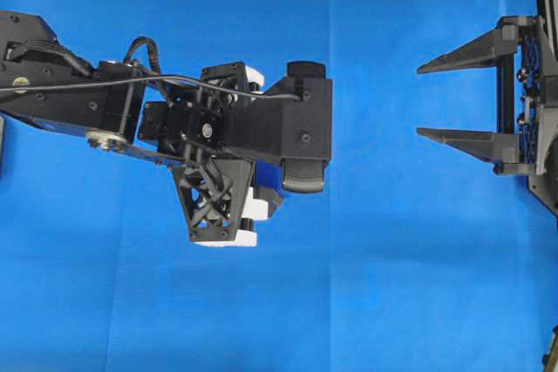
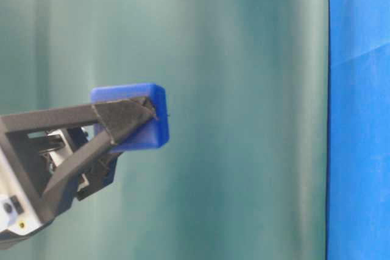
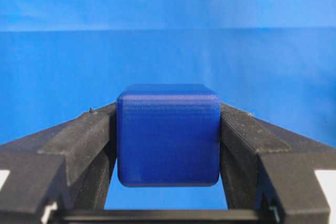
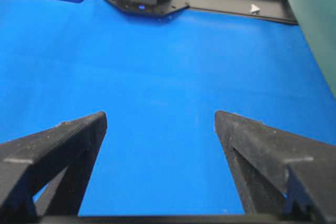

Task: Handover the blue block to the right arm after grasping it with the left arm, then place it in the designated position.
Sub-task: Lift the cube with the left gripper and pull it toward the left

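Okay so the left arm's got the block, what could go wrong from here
1. The left gripper pinches the blue block only at its fingertips, with part of the block sticking out past them, so a jolt might twist or drop it.
2. The right gripper waits open across a wide gap of cloth; a misaligned approach could bump the block instead of straddling it.

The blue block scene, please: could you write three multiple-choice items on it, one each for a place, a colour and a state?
1. Where is the blue block?
A. On the cloth
B. Between the left pincer's fingers
C. In the right pincer

2. What colour is the cloth?
A. Bright blue
B. Red
C. White

3. How is the right pincer?
A. Shut on the block
B. Shut, nothing in it
C. Open, nothing in it

Key: 1 B, the left wrist view shows both fingers pressing the block's sides. 2 A, the overhead view shows it. 3 C, only cloth shows between its spread fingers.
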Tool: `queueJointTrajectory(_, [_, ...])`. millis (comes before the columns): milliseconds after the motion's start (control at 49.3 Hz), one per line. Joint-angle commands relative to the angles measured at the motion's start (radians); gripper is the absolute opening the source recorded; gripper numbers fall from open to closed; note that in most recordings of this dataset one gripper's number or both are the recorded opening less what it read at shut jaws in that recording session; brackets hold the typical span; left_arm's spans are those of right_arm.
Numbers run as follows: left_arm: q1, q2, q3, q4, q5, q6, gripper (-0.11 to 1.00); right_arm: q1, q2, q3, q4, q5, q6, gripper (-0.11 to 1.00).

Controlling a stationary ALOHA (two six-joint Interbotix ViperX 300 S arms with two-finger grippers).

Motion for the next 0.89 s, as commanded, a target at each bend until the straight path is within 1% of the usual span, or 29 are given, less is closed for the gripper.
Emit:
queueJointTrajectory(0, [0.002, -0.032, -0.012, 0.003, -0.005, 0.000, 0.49, -0.002, 0.003, -0.031, 0.002, -0.008, 0.000, 0.98])
queueJointTrajectory(872, [0.005, -0.052, 0.034, 0.003, -0.028, -0.002, 0.49, -0.002, 0.003, -0.034, 0.003, -0.005, 0.000, 0.98])
